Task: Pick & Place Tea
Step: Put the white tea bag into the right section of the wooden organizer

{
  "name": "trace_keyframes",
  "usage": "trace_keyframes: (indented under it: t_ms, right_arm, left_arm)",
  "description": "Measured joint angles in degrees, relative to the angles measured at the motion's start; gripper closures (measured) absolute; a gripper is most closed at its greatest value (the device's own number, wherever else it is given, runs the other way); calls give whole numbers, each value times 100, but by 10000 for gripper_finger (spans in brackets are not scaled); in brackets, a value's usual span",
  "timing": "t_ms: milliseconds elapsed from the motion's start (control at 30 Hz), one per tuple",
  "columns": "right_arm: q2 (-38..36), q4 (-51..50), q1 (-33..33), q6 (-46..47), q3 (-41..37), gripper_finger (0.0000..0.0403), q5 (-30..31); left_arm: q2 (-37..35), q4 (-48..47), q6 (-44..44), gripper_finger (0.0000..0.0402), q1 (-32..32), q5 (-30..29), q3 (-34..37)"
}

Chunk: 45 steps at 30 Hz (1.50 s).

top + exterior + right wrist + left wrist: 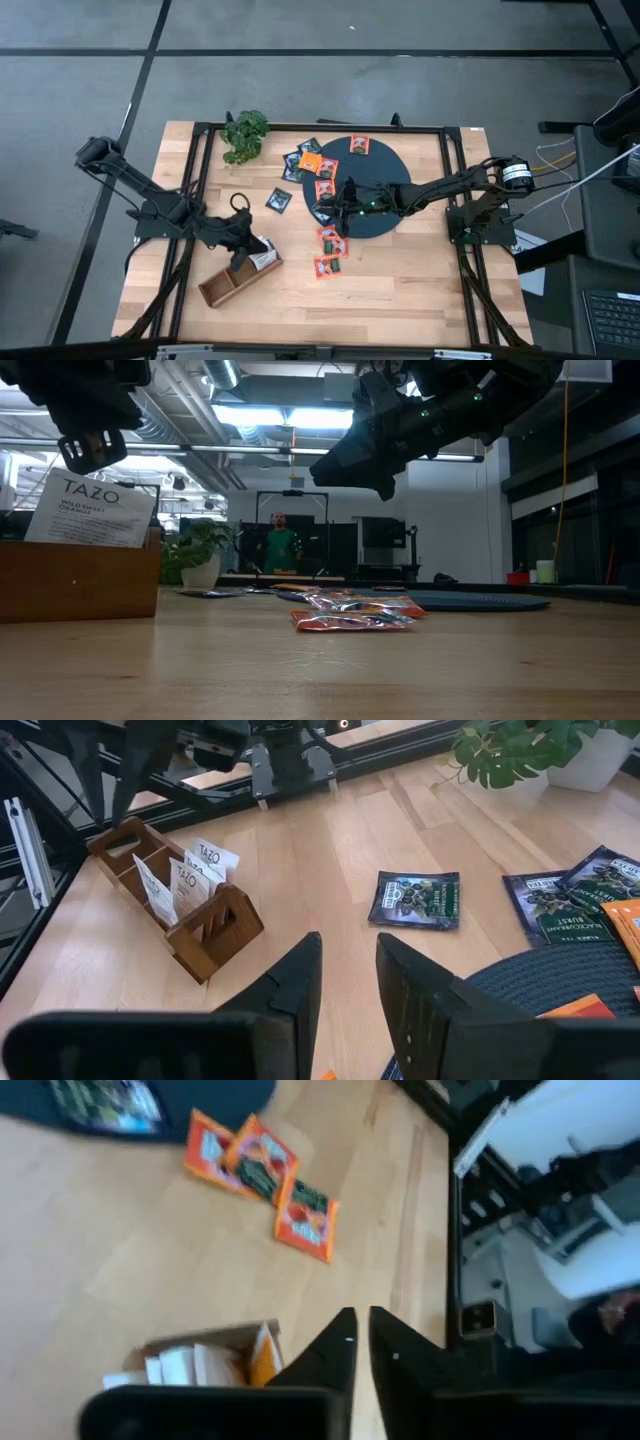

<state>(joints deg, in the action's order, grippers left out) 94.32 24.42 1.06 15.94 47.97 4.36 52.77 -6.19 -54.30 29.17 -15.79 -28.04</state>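
1. Left gripper (243, 262) hangs over the tray (238, 278) near the table's front-left corner, fingers nearly together, empty (white sachets (186, 880) stand filed inside, so likely just delivered).
2. Right gripper (335, 208) hovers over the disc's (385, 165) left rim, jaws apart, nothing held.
3. Loose tea: orange sachets (329, 251) mid-table; a dark sachet (279, 199) between plant (245, 135) and disc.

Glossy foil tea sachets (352, 620) on smooth pale wooden table (420, 280)

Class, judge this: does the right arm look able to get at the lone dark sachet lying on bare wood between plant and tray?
Probably yes: the dark sachet lies flat and alone, with bare wood between it and the right claw.
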Motion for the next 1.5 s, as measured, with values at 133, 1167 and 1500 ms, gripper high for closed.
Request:
trace_keyframes:
  t_ms: [133,1167,1500]
  right_arm:
    - [-2,-2,0,2,0,302,2]
    - [-1,1,0,-141,0,302,13]
    - [-2,7,0,-144,0,302,17]
  left_arm:
    - [2,-617,-25,397,-192,493,-311]
    - [1139,-1813,-44,300,-802,2335,-1171]
    - [1367,-2192,49,300,-802,2299,-1171]
